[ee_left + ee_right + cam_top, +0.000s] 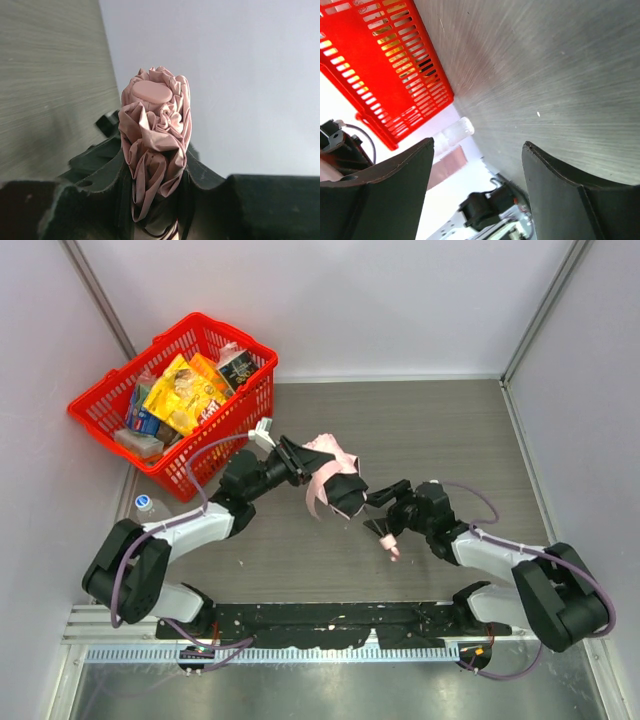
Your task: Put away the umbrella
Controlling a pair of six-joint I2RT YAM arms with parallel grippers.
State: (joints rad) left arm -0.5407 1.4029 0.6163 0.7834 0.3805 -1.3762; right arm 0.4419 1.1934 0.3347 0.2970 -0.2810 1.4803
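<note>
Umbrella is in the air above the middle of the tabletop, between the two arms and not resting on anything. The left fingers are closed on its folded pink fabric. In the left wrist view the crumpled bundle stands up out of them, with its flat round tip facing toward the camera.

From above, the long axis goes diagonally. The fabric end is at the left fingers, and the small pink handle hangs lower, toward the near edge and just beside the right arm. The thin shaft between the two ends is hard to follow against the dark parts of the arms.

The right fingers are spread wide and hold nothing; between them I see bare tabletop and, farther off, parts of the robot. They are near the dark middle part of the umbrella, but I cannot tell if they touch it.

The red basket stands at the far left, behind the left arm. I judge that the handle end is nearer to the right arm, so a second grip there calls for the right fingers to turn toward the shaft, which lies to their left.
</note>
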